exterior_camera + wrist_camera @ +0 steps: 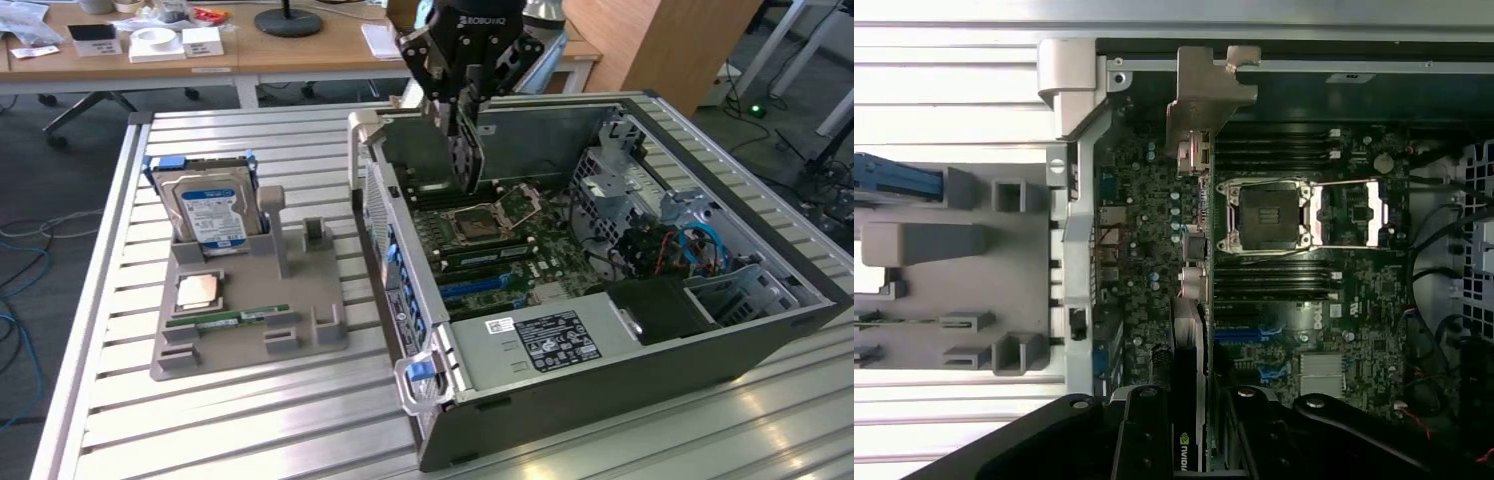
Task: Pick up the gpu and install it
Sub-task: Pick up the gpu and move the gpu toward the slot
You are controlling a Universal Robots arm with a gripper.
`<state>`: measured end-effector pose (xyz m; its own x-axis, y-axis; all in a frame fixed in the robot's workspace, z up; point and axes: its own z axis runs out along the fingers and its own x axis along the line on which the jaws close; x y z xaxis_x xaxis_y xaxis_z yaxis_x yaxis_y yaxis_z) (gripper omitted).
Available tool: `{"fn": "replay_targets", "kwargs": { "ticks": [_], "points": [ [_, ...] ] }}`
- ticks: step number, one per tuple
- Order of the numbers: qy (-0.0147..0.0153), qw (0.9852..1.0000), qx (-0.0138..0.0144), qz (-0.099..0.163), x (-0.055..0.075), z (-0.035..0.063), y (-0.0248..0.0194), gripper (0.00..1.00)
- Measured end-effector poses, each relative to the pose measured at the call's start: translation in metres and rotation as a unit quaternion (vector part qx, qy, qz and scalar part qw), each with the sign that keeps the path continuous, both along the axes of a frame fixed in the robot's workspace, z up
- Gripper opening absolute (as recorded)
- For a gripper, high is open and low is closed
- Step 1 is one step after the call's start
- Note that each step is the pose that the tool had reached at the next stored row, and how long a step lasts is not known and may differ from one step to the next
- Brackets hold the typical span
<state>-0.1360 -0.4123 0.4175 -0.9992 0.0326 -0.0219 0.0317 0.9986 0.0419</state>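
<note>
The pincer (463, 118) pinches the gpu (463, 165) by its top edge. The card hangs edge-on inside the open case (601, 400), above the board and near the case's rear wall. In the wrist view the gpu (1189, 350) runs as a thin dark strip, its silver bracket (1209, 85) close to the case rim. The socket (477, 225) and the memory slots (487, 260) lie just beside it. The drive cage (627, 180) and blue cables (694, 245) crowd the far side of the case. Outside the case, on the slatted desk (200, 420), a grey rack (314, 335) holds a hard drive (207, 205), a chip (200, 290) and a memory stick (247, 317). The card's lower edge is hard to make out against the board.
</note>
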Motion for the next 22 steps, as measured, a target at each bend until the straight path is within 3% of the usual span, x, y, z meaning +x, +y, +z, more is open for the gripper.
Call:
{"fn": "replay_targets", "kwargs": {
  "ticks": [7, 22],
  "points": [
    [0.0000, 1.0000, 0.0004, 0.000, 0.025, 0.0000, 0.0000, 0.26],
    [0.0000, 1.0000, 0.0004, 0.000, 0.028, 0.0000, 0.0000, 0.26]
  ]
}}
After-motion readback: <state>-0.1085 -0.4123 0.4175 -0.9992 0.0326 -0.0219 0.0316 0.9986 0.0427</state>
